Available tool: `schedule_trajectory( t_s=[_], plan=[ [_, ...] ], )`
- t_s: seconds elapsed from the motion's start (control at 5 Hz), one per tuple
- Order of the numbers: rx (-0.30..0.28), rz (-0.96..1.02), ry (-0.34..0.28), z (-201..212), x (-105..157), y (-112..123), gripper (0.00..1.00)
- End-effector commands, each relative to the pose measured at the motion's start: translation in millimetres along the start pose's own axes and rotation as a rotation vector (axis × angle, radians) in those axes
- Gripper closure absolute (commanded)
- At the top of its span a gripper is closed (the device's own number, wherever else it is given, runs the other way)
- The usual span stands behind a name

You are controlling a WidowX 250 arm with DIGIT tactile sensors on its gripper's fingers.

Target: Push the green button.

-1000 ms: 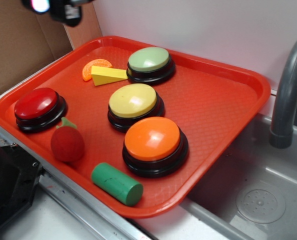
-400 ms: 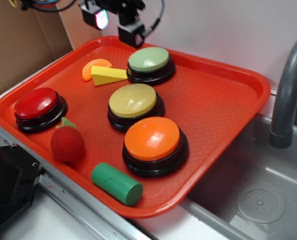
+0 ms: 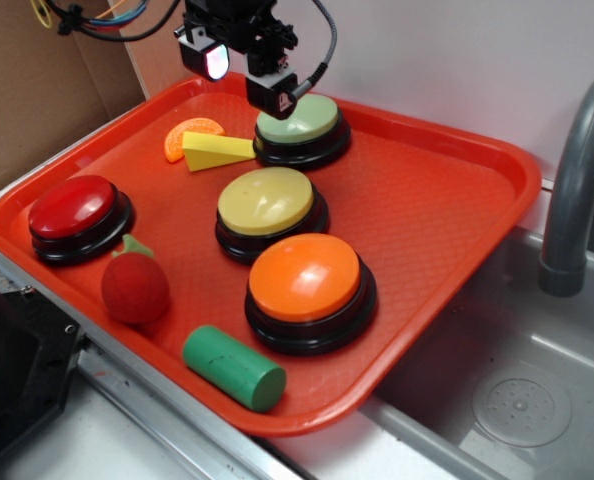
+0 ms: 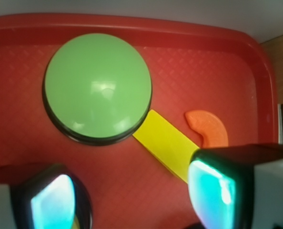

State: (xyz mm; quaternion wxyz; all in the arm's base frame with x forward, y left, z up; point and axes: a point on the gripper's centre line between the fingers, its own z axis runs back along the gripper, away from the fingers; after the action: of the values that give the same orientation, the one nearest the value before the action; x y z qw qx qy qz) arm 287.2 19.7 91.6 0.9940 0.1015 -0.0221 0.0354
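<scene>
Exterior view: hand point(image 3: 267, 85) is hovering at the back-left edge of the green button point(image 3: 298, 119), which sits at the far side of the red tray point(image 3: 457, 210), just beside the yellow wedge point(image 3: 217, 150) and orange slice point(image 3: 191, 133). Wrist cam looks straight down: green button point(image 4: 98, 88) fills the upper left, wedge point(image 4: 165, 144) touching its base w/ the orange slice point(image 4: 208, 128) beyond, and the two fingers point(image 4: 213, 191) glow teal at the bottom corners w/ a wide gap btwn them, so the hand is released, holding nothing. Progress check: approach is mostly done, press itself not yet done. Dome looks unpressed as far as I can tell, and whether the hand touches it or hangs just above, can't say from these angles. Left to do, by my read: shift a bit toward the dome's centre, then drop straight down and push. Vs. a sec ago: arm was up in the top-left corner, barely in shot; 0.4 s back it had come in behind the tray rim; now it's lower and closer, overlapping the button's rear edge. Yellow button point(image 3: 267, 203), orange button point(image 3: 305, 280), red button point(image 3: 73, 208), strawberry point(image 3: 134, 287), green cylinder point(image 3: 233, 367): all unmoved.
</scene>
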Motion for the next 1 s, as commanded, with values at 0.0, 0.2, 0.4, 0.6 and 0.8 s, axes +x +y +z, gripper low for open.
schedule_trajectory(
  t_s=[0.0, 0.2, 0.4, 0.6, 0.8],
  plan=[
    [-0.003, 0.021, -0.058, 20.0, 13.6, 9.5, 0.00],
    [-0.029, 0.019, -0.180, 9.7, 28.6, 12.2, 0.00],
    [-0.032, 0.027, -0.153, -5.0, 50.0, 17.7, 0.00],
    [-0.040, 0.010, -0.117, -18.6, 59.6, 14.4, 0.00],
    [-0.066, 0.015, -0.068, -30.2, 59.8, 11.7, 0.00]
  ],
)
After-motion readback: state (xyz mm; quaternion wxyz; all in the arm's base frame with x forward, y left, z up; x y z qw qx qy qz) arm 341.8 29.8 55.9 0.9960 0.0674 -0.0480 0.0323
